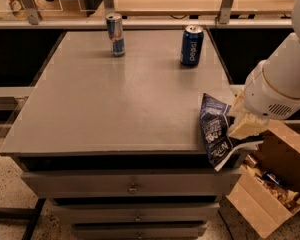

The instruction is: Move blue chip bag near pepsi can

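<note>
The blue chip bag (215, 131) is a crumpled navy foil bag with white lettering, standing on edge at the table's front right corner with its lower end hanging past the front edge. My gripper (241, 128) presses in against the bag's right side, under the big white arm (280, 86) that comes in from the right. The pepsi can (191, 45) stands upright at the back right of the table, well behind the bag.
A slimmer silver-and-blue can (115, 34) stands at the back, left of the pepsi can. The grey table (115, 104) sits on a drawer cabinet (132, 186). An open cardboard box (270, 184) lies on the floor at the right.
</note>
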You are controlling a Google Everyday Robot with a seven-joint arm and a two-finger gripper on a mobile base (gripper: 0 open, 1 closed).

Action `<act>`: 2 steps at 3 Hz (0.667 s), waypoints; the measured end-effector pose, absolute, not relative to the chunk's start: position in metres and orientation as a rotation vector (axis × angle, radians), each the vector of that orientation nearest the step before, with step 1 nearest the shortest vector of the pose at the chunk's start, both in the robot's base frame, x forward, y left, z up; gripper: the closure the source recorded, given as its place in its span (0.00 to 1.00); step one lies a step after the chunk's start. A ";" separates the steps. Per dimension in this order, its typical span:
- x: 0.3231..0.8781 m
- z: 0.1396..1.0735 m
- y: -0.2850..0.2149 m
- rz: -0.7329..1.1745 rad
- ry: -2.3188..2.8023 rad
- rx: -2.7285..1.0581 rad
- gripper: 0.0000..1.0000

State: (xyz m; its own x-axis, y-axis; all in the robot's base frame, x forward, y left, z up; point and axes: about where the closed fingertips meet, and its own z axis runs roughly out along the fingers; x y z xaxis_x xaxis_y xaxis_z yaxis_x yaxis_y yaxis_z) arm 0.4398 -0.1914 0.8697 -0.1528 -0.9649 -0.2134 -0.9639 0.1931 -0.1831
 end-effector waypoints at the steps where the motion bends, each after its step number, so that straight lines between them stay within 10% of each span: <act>1: 0.441 0.868 -0.189 0.005 2.183 -1.835 1.00; 2: 0.454 0.868 -0.179 -0.019 2.137 -1.848 1.00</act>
